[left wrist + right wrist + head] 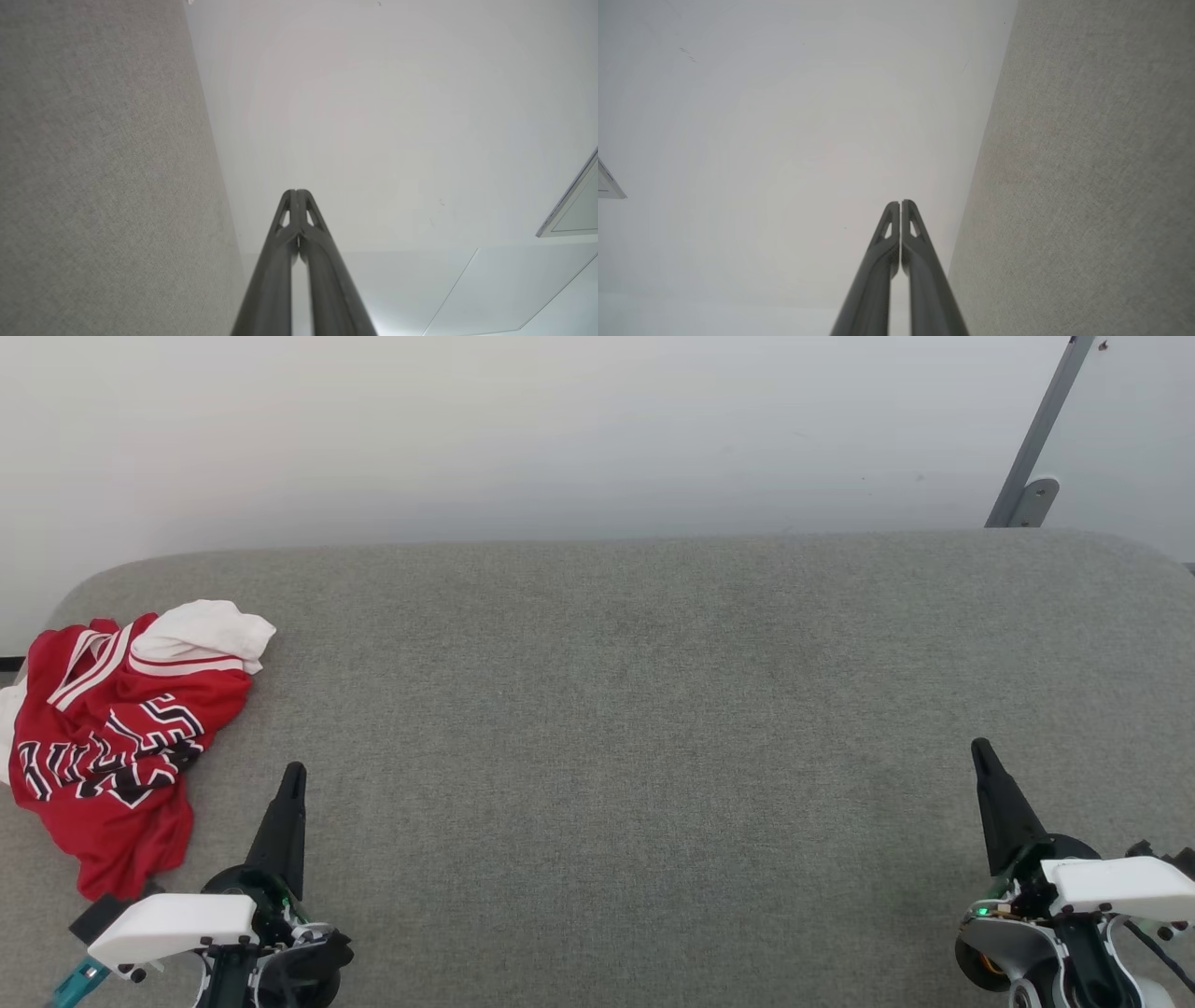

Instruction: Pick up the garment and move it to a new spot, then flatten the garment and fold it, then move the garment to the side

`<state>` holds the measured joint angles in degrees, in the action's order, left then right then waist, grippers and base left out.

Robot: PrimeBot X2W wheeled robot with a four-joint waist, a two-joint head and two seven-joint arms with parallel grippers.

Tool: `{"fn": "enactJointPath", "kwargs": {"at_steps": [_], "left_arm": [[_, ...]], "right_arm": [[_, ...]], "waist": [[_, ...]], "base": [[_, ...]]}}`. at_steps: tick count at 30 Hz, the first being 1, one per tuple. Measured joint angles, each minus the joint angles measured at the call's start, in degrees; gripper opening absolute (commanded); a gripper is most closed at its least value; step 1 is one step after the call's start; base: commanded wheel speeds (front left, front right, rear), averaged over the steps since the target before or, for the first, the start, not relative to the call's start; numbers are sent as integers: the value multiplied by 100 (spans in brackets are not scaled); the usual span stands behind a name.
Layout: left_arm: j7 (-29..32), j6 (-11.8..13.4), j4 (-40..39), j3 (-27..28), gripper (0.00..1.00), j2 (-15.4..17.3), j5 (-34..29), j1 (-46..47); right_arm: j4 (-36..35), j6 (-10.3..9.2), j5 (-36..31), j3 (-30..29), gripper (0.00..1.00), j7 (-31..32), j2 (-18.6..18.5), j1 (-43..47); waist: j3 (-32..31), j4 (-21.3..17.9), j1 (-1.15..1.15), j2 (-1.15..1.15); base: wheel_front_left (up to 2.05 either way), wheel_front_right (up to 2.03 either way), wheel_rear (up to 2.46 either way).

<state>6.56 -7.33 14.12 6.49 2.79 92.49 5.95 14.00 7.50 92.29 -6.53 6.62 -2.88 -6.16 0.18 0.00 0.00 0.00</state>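
Observation:
The garment [112, 737] is a red jersey with black, white-outlined lettering and a white fabric part, crumpled in a heap at the far left of the grey padded surface [616, 709]. My left gripper [295, 773] hovers at the lower left, just right of the heap and apart from it, its two dark fingers pressed together and holding nothing. In the left wrist view the left gripper [296, 191] points past the surface's edge toward the wall. My right gripper [978, 745] hovers at the lower right, far from the garment, also shut and bare; the right wrist view shows the right gripper [900, 202] with fingers together.
A pale wall [560, 429] stands behind the padded surface. A grey metal bracket [1034, 457] leans at the upper right. The surface's rounded left edge runs right by the garment. The wide grey middle between the two grippers holds nothing.

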Motion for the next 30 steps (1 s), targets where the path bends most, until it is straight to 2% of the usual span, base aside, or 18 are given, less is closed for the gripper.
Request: {"fn": "enactJointPath", "kwargs": {"at_steps": [4, 5, 10, 11, 14, 17, 23, 30], "left_arm": [[0, 0, 2, 0, 0, 0, 0, 0], [-1, 3, 38, -2, 100, -10, 0, -24], [-8, 29, 247, -18, 100, -88, 0, -277], [-233, 233, -18, -134, 100, -2, -325, -292], [-298, 291, -67, -192, 100, 78, -491, -296], [-422, 426, -138, -313, 100, 202, -890, -303], [-583, 580, -186, -468, 100, 357, -1583, -329], [-735, 643, -258, -534, 100, 432, -2292, -354]], "right_arm": [[1, -1, 0, 0, 0, 0, 0, 0], [42, -1, -1, 0, 100, -1, 2, 19], [257, -2, -10, 23, 100, -10, 36, 281], [203, -2, -523, 196, 100, -240, -11, 258], [204, -2, -744, 243, 100, -292, -51, 249], [216, -2, -1268, 298, 100, -363, -110, 196], [224, -2, -2004, 355, 100, -422, -160, 169], [203, -2, -2651, 426, 100, -510, -191, 142]], "waist": [[0, 0, 0, 0], [0, 0, 0, 0], [-1, -1, 0, 0], [-5, -6, 0, 0], [-6, -8, 0, 0], [-9, -12, 0, 0], [-16, -18, 0, 0], [-27, -18, 0, 0]], "base": [[0, 0, 0], [0, 0, 0], [0, 0, 0], [0, 0, 0], [0, 0, 0], [0, 0, 0], [0, 0, 0], [0, 0, 0]]}}
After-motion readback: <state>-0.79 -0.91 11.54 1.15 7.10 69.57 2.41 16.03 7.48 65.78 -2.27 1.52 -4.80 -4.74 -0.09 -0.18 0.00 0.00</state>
